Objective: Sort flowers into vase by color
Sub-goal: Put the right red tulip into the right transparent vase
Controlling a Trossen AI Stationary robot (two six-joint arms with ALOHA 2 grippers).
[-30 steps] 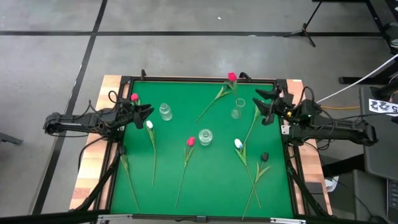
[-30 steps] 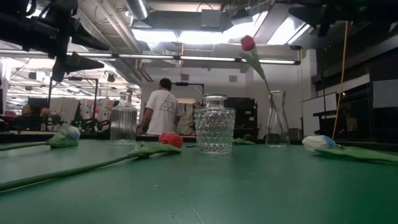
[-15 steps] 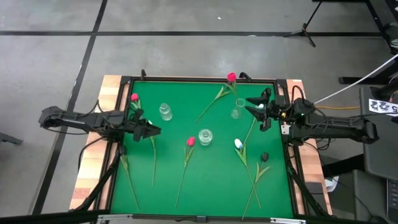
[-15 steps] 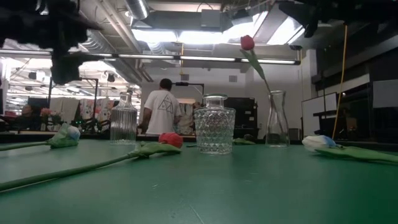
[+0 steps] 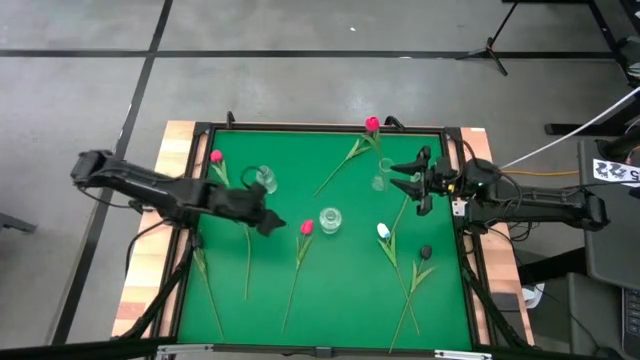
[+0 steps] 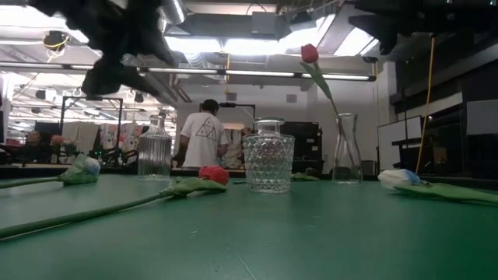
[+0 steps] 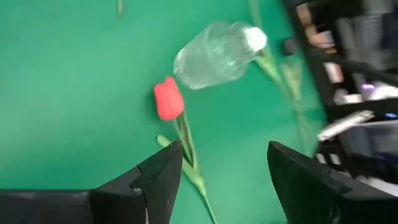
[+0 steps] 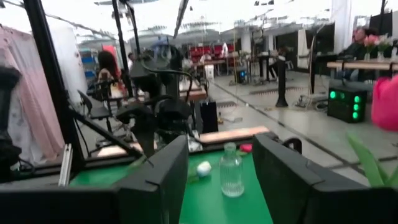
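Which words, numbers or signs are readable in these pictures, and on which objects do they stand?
None can be read with confidence.
White tag beside the table, high view: black markings, too small to read.
Person's white shirt, low view: a dark triangle emblem, no readable letters.

Even overhead light is falling on the green table (image 5: 330,290) in the high view, casting only faint shadows under the arms. In the low view, ceiling lights (image 6: 233,43) are glaring hard, leaving the arm overhead a dark, smeared silhouette, while the near tabletop is going soft. The left wrist view is streaking with motion blur: the red flower (image 7: 168,99) and glass vase (image 7: 214,55) are looking smudged. In the right wrist view, bright ceiling light is washing out the room, and the near fingers are blurring.
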